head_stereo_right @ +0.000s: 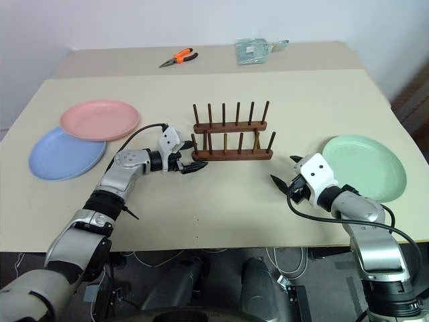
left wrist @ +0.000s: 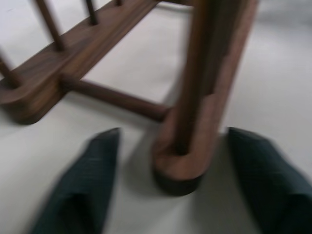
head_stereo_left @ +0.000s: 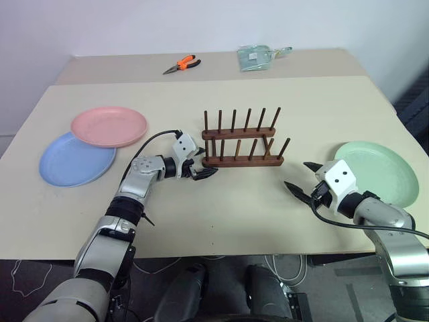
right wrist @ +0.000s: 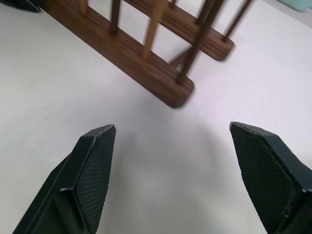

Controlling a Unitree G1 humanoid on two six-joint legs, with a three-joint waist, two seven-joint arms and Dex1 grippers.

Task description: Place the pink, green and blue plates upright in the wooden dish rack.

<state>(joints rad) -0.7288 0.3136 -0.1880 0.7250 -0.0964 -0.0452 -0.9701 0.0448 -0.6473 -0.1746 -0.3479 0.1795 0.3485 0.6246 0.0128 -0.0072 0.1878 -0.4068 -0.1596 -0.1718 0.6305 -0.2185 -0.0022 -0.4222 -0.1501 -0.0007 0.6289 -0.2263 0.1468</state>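
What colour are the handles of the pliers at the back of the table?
Orange; the pliers show best in the left eye view.

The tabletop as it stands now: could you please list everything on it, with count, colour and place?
pink plate: one, salmon pink, far left, overlapping the blue one.
blue plate: one, light blue, left edge, partly under the pink.
green plate: one, mint green, right side, flat.
dish rack: one, dark brown wood, centre, no plates in it.
pliers: one, orange-handled, far table.
packet: one, pale green, far table.
left gripper: black jaws astride the rack's near left end.
right gripper: black jaws open, beside the green plate.
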